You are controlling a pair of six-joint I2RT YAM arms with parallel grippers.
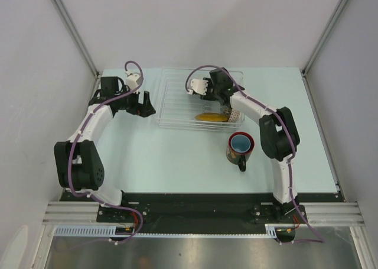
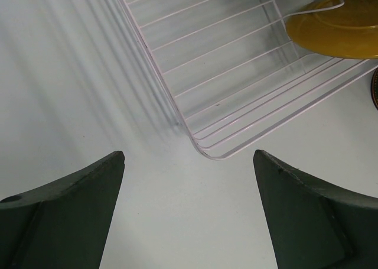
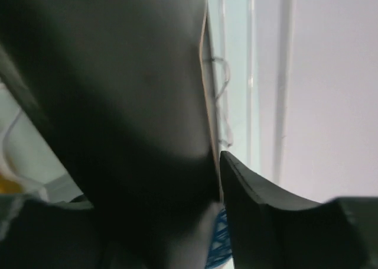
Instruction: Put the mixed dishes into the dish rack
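The clear dish rack (image 1: 177, 97) stands at the back middle of the table, and a yellow plate (image 1: 211, 117) lies at its near wall. My right gripper (image 1: 227, 107) hangs over the rack's right end. In the right wrist view the dark square plate (image 3: 130, 103) stands on edge against one finger (image 3: 266, 221); the other finger is hidden. A patch of the blue mosaic bowl (image 3: 220, 239) shows below. The mug (image 1: 241, 148) stands on the table in front of the rack. My left gripper (image 1: 142, 108) is open over the table beside the rack's left wall (image 2: 177, 103).
The left wrist view shows the rack's rounded near corner (image 2: 204, 148) and the yellow plate (image 2: 339, 26) inside it. White enclosure walls with metal posts (image 1: 74, 29) close in the table on three sides.
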